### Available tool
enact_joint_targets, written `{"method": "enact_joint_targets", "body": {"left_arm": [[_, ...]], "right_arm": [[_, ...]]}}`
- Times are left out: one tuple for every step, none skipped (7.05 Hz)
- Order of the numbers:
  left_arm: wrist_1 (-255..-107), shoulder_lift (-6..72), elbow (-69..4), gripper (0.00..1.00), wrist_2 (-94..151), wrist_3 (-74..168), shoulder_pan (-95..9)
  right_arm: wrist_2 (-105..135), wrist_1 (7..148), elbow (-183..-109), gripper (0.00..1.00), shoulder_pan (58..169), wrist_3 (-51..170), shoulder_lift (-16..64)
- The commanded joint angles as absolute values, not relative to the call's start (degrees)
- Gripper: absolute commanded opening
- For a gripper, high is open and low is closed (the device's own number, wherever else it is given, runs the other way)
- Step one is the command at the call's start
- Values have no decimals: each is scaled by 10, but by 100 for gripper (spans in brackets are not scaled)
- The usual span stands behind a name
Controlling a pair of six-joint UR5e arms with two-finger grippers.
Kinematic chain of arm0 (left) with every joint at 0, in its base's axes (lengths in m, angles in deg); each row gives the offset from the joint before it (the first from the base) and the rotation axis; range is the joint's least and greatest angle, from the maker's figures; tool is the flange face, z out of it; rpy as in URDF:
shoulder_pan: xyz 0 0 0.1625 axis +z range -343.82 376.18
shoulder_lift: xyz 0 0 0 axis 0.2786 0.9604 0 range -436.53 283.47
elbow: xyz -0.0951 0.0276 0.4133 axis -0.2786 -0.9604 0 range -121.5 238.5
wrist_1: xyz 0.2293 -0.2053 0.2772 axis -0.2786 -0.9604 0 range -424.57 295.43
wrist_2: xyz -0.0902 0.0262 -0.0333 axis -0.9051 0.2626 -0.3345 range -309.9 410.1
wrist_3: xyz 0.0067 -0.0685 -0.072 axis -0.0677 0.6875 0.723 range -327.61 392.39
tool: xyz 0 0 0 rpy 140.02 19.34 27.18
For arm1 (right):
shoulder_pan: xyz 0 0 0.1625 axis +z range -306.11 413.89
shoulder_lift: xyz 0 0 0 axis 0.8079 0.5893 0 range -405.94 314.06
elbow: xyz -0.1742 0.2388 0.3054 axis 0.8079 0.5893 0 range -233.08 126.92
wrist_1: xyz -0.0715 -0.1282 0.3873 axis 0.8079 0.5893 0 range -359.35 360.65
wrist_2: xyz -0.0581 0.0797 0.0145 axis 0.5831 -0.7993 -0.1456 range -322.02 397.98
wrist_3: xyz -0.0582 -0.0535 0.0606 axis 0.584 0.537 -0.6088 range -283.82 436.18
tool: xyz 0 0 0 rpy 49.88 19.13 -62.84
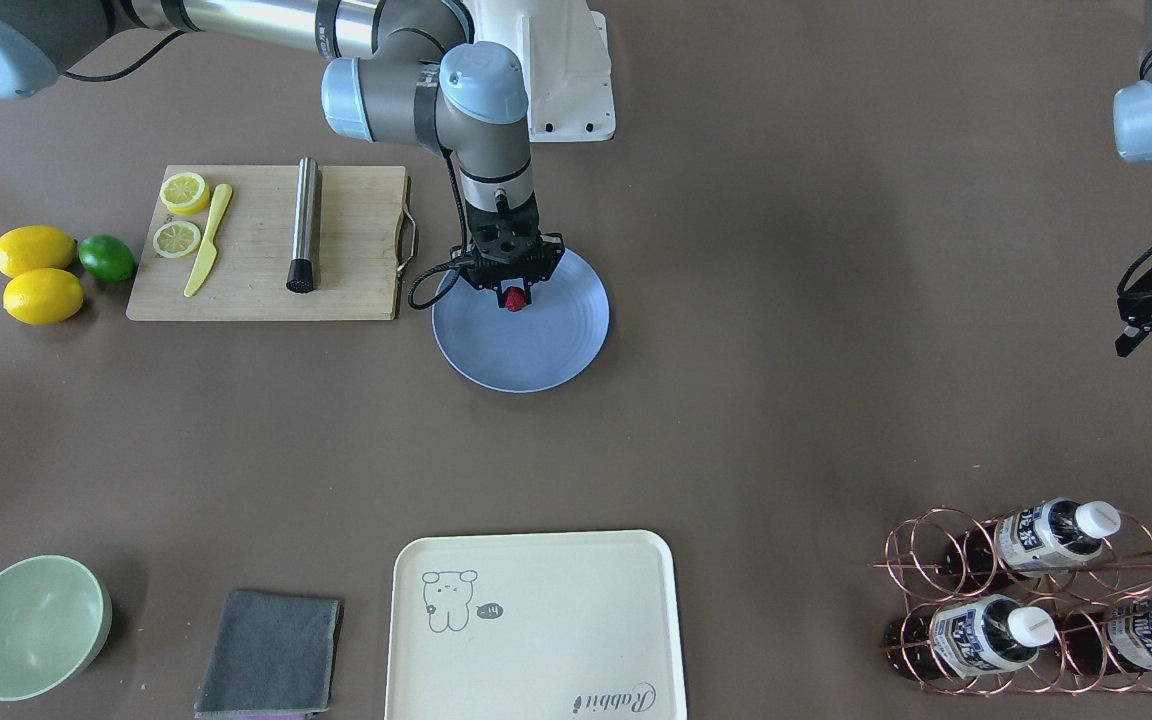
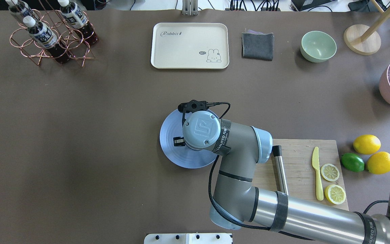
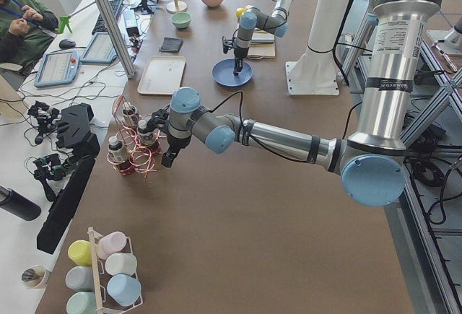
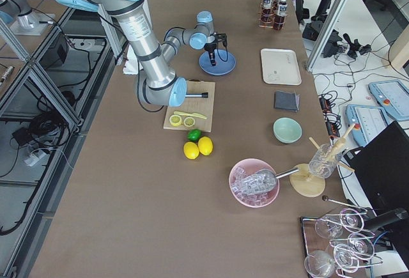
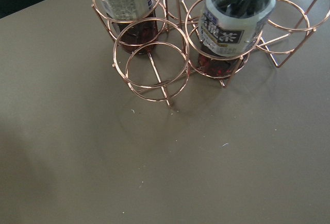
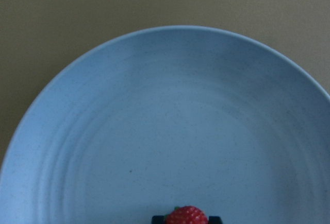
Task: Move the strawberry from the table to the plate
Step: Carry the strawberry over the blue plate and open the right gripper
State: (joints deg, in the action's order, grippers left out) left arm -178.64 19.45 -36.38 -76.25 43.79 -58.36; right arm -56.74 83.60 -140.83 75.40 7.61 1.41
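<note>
The small red strawberry (image 1: 515, 300) sits between the fingers of my right gripper (image 1: 514, 291), which is shut on it over the round light-blue plate (image 1: 536, 352). In the right wrist view the strawberry (image 6: 186, 216) shows at the bottom edge, above the plate's (image 6: 170, 116) inner rings. Whether the berry touches the plate, I cannot tell. From overhead the arm hides the berry; only the plate (image 2: 169, 149) shows. My left gripper (image 1: 1123, 320) hangs open and empty over the grey-brown table (image 1: 786, 420), near the bottle rack.
A wooden cutting board (image 1: 256, 285) with lemon slices, a yellow knife and a metal rod lies beside the plate. Lemons and a lime (image 1: 107, 257) sit past it. A cream tray (image 1: 536, 625), grey cloth (image 1: 271, 652), green bowl (image 1: 31, 625) and copper bottle rack (image 1: 1036, 600) line the far edge.
</note>
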Motion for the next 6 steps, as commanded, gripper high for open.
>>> {"method": "enact_joint_targets", "body": {"left_arm": [[-1786, 193, -360, 98, -763, 436, -584], [-1786, 193, -360, 98, -762, 436, -584], [-1786, 193, -359, 98, -761, 437, -584], [-1786, 194, -359, 98, -763, 437, -584], [-1786, 194, -360, 98, -763, 437, -584], [-1786, 194, -360, 98, -763, 437, -584]], "right_arm": [[-566, 832, -1389, 0, 758, 78, 1], [-566, 814, -1388, 0, 758, 73, 2], [-566, 813, -1388, 38, 759, 70, 2], [-566, 812, -1388, 99, 757, 69, 3], [-566, 812, -1389, 100, 759, 69, 4], [-568, 812, -1393, 100, 766, 69, 3]]}}
